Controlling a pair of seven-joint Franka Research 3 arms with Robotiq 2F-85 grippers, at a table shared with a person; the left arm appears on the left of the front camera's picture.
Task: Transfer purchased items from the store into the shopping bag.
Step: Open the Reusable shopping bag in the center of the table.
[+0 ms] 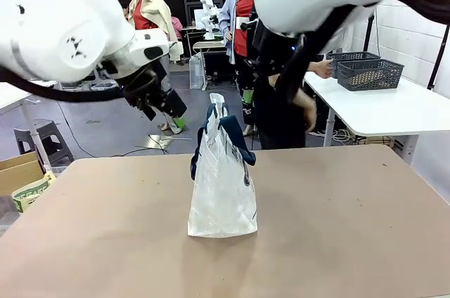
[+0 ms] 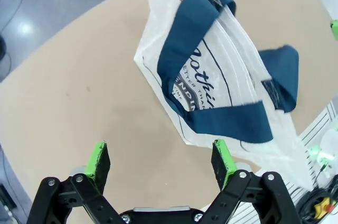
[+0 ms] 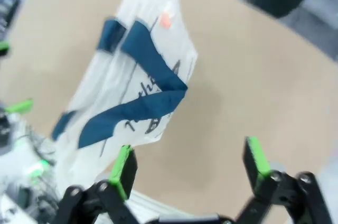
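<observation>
A person in dark clothes stands at the tan worktop's far edge, with dark grey lattice baskets beyond to the right. The left gripper and right gripper hang spread and empty above the translucent whitish plastic shopping bag, which stands upright mid-worktop with its navy strap handles drooping.

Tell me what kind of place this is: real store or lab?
Probably a lab or workshop staged as a shop counter, not a real store: a shopping bag stands on a tan table, and dark lattice baskets sit on a white worktable.
</observation>
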